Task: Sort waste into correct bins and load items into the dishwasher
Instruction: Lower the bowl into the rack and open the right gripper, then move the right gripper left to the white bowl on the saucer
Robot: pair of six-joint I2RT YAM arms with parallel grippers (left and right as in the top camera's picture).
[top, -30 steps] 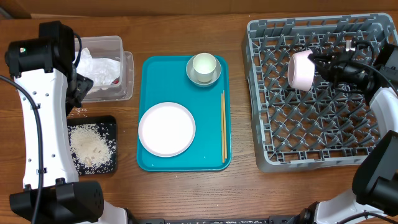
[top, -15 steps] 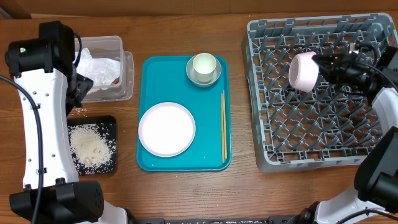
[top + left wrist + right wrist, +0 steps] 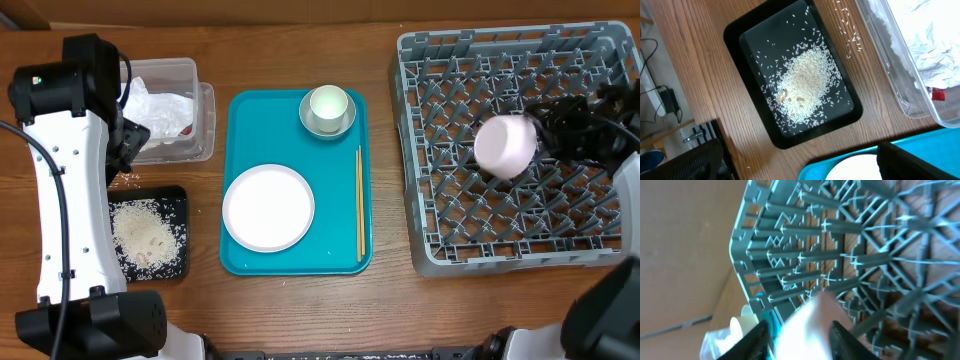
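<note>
A pale pink cup [image 3: 505, 146] lies tilted on the pegs of the grey dish rack [image 3: 430, 200]. My right gripper [image 3: 548, 135] is right behind it, open. In the right wrist view the blurred cup [image 3: 812, 327] sits between the fingers [image 3: 759, 336] with a gap on its left. A white plate [image 3: 268, 207], chopsticks [image 3: 360, 203] and a small white bowl [image 3: 327, 105] nested in a grey one rest on the teal tray [image 3: 240, 120]. My left gripper [image 3: 800, 167] hangs open and empty near the black tray [image 3: 732, 37] of rice [image 3: 805, 85].
The clear tub [image 3: 175, 75] at the back left holds a crumpled napkin [image 3: 155, 110] and a red wrapper [image 3: 186, 128]. A few rice grains [image 3: 125, 180] lie on the wood between tub and black tray. The left arm [image 3: 65, 200] stands along the table's left side.
The right gripper's jaws have parted. The pink cup has dropped lower and toward the front of the rack, turning from its side. The left arm has not moved.
</note>
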